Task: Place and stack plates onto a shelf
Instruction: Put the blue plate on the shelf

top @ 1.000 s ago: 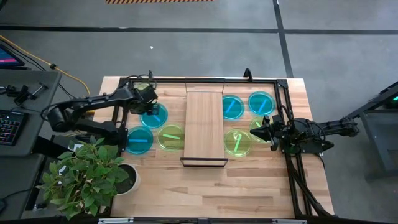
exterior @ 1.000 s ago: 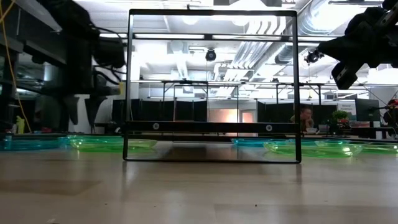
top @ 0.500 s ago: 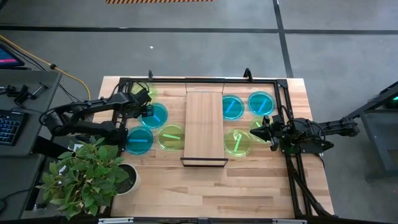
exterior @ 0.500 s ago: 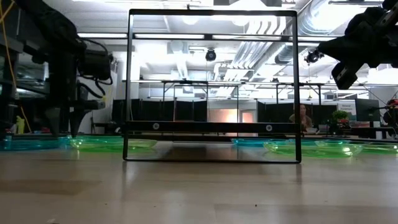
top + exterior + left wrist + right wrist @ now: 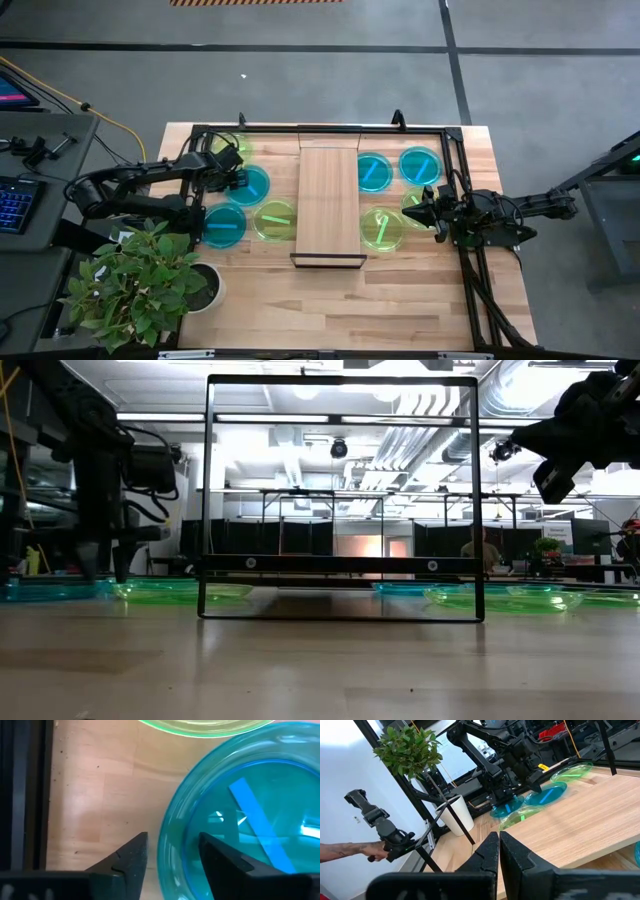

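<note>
Several cyan and lime-green plates lie flat on the tabletop on both sides of the shelf (image 5: 330, 205), a long light-wood board in a black frame (image 5: 340, 565). My left gripper (image 5: 222, 179) points down, open, at the left rim of a cyan plate (image 5: 249, 186), close to the tabletop (image 5: 105, 572). Its fingers straddle that rim (image 5: 170, 855). Other plates nearby are cyan (image 5: 223, 226) and green (image 5: 274, 220). My right gripper (image 5: 431, 212) hangs level and shut above the right-hand plates (image 5: 498, 845), holding nothing. My left gripper comes down from above on the cyan plate's left rim (image 5: 167, 862), with one finger (image 5: 132, 860) outside the plate and one finger (image 5: 220, 862) inside it. The plate lies flat on the table. Whether either finger touches the rim, I cannot tell.
A potted plant (image 5: 140, 285) stands at the near left corner. A black metal frame (image 5: 455, 150) runs around the work area. Right of the shelf lie cyan (image 5: 374, 172) and green (image 5: 381, 229) plates. A person's hand (image 5: 367, 851) holds a device beyond the table.
My left gripper has come down from above the cyan plate and shifted toward the table's left edge, ending low with its fingertips at the plate's rim. The plates and my right arm have kept still.
</note>
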Controlling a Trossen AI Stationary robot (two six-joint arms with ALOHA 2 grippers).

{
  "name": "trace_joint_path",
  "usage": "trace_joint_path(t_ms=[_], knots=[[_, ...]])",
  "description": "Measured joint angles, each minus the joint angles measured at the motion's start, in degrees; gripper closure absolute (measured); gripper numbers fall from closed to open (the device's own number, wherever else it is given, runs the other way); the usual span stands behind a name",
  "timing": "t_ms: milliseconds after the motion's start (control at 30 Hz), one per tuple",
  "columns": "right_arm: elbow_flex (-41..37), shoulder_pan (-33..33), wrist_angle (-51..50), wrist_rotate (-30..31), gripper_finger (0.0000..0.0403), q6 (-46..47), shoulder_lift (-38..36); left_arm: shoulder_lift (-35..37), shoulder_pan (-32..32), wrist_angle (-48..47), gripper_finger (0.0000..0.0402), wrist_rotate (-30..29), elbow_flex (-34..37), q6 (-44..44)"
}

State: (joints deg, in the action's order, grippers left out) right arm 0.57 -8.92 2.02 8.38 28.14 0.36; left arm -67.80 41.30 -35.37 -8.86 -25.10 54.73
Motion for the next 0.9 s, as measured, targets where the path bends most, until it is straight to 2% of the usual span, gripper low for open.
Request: trace_joint_path(t_ms=[267,333,900], knots=[[0.0,0.0,0.0,0.0,0.0402,0.1,0.0,0.6,0.0,0.9,0.0377,0.3,0.1,-1.4],[0.0,0.0,0.0,0.0,0.0402,0.0,0.0,1.5,0.0,0.6,0.0395,0.3,0.1,-1.4],[0.0,0.0,0.0,0.0,0.0402,0.1,0.0,15.1,0.0,-2.8,0.0401,-0.2,0.1,-2.5]])
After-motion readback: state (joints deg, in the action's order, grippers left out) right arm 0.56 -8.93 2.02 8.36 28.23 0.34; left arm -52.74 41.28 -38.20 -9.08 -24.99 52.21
